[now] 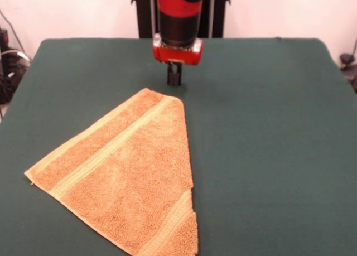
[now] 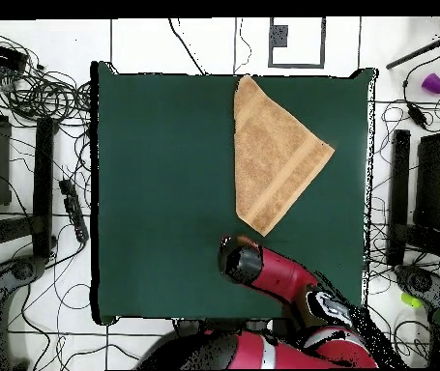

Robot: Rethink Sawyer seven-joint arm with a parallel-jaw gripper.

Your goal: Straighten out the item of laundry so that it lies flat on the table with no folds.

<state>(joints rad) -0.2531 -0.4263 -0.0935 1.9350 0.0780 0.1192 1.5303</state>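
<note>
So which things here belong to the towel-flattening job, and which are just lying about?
Job:
- towel, folded into a triangle
- table
- gripper, above the table just beyond the towel's far corner

Lying about:
- cables on the floor
- purple cup

The towel (image 1: 131,175) lies on the tabletop (image 1: 268,128), folded over to a three-cornered outline, in the front view occupying the 7 o'clock sector with one corner at the near edge. The end effector (image 1: 174,77) hangs above the tabletop just beyond the towel's far tip, at 12 o'clock from it and apart from it. In the overhead view the towel (image 2: 270,155) sits toward 1 o'clock, reaching the tabletop's (image 2: 165,193) top edge, with the end effector at 6 o'clock of it.
</note>
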